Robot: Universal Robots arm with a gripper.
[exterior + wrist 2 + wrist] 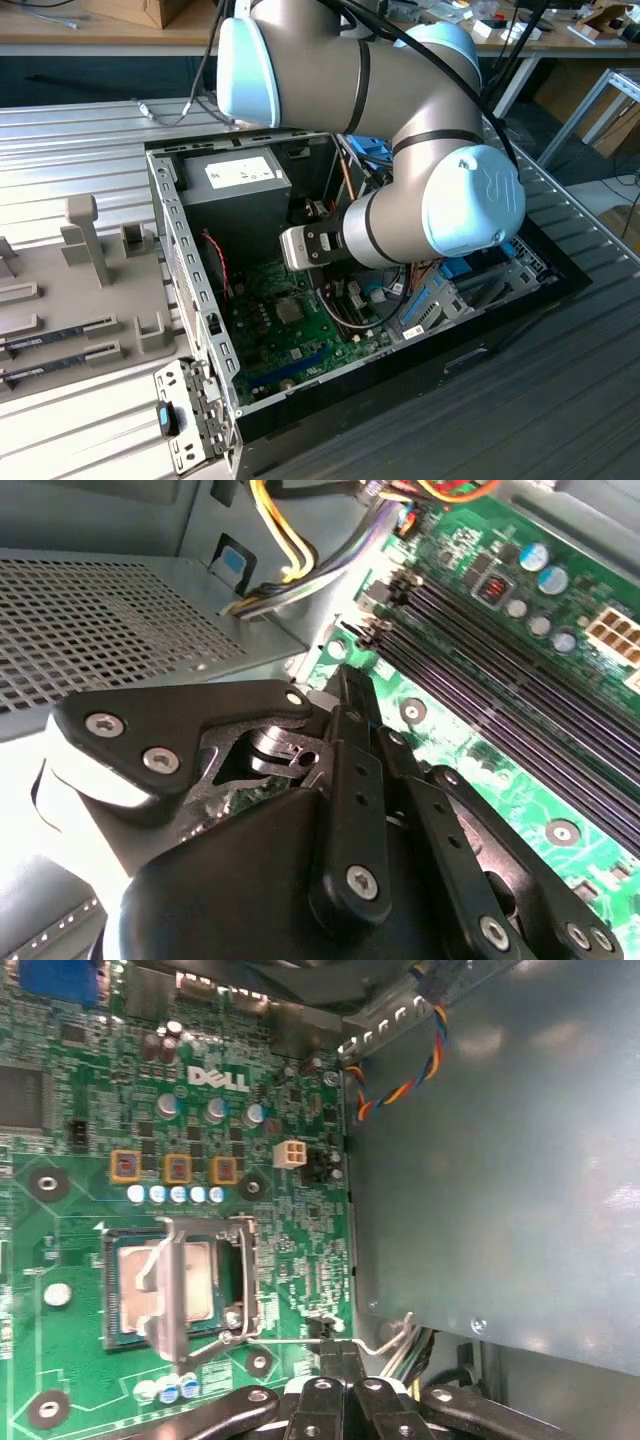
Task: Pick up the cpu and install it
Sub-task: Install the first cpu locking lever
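The cpu, a silver-grey square with a thin green rim, lies in the motherboard's socket with the metal socket frame over it. Beside the socket, my gripper has its black fingers pressed together, shut. Its fingertips are right at the thin wire socket lever, which runs from the socket's corner past them. Whether the lever is pinched between the fingers I cannot tell. In the exterior view the arm's wrist reaches down into the open computer case over the green motherboard.
A big grey box fills the case's far end and stands close to the gripper. Coloured cables hang beside it. Long black memory slots run across the board. A grey tray holding memory sticks lies at the exterior view's left.
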